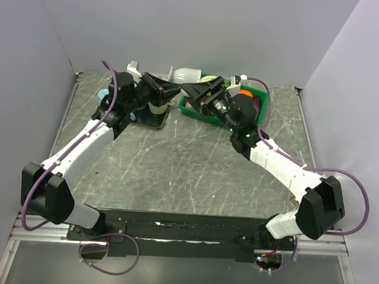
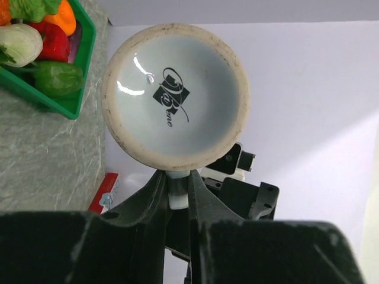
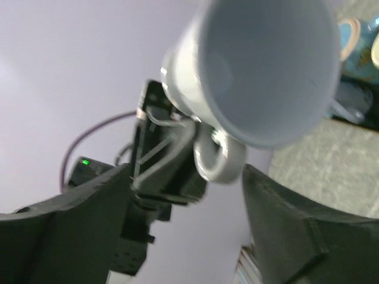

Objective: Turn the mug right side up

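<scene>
A white mug [image 1: 188,74] is held in the air near the back of the table, tipped on its side. My left gripper [image 1: 178,88] is shut on its handle. In the left wrist view the mug's base [image 2: 174,97] with a dark logo faces the camera, and the fingers [image 2: 204,195] pinch the white handle [image 2: 177,192]. My right gripper [image 1: 192,91] is open just right of the mug. In the right wrist view the mug's open mouth [image 3: 266,59] and handle [image 3: 220,157] sit above my open right gripper [image 3: 186,168], which is not touching it.
A green basket [image 1: 192,111] of toy vegetables stands at the back, under my right wrist; it also shows in the left wrist view [image 2: 74,103]. A dark tray [image 1: 149,120] with a cup lies under the left arm. Blue cups [image 3: 355,32] stand at the back left.
</scene>
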### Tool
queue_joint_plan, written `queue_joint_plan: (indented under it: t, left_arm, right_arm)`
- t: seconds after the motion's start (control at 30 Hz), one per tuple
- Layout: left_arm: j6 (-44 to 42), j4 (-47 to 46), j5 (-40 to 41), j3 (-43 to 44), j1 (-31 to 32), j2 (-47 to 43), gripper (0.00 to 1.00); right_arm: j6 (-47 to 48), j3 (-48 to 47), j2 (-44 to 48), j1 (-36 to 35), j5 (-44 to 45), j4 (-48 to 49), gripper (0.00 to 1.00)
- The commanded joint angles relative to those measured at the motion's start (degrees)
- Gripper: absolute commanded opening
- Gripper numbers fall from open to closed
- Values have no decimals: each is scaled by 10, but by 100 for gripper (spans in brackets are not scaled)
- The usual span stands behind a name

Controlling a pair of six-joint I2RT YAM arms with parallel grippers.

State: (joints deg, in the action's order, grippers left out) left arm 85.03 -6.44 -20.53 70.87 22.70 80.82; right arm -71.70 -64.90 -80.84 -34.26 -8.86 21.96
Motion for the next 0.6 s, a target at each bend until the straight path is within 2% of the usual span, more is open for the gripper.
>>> queue_joint_plan:
  t: [0.0, 0.1, 0.27, 0.37, 0.47, 0.5, 0.57]
  left_arm:
    - [17, -85, -25, 22, 9, -33, 1]
    - [5, -72, -21, 28, 16, -36, 1]
    - [8, -80, -24, 18, 21, -39, 1]
    - [11, -82, -24, 9, 26, -42, 1]
    - [8, -78, -24, 5, 28, -45, 1]
    - [7, -78, -24, 2, 29, -45, 1]
    - [5, -75, -24, 1, 29, -49, 1]
  right_arm:
    - [-34, 14, -3, -5, 60, 63, 67]
    - [-58, 32, -6, -4, 74, 74, 58]
    - [-96, 50, -19, -5, 68, 118, 47]
    - [-113, 52, -25, -3, 68, 122, 35]
    - [-129, 62, -25, -3, 70, 126, 18]
    - [-135, 64, -23, -3, 72, 116, 8]
    - [-138, 71, -20, -2, 76, 112, 2]
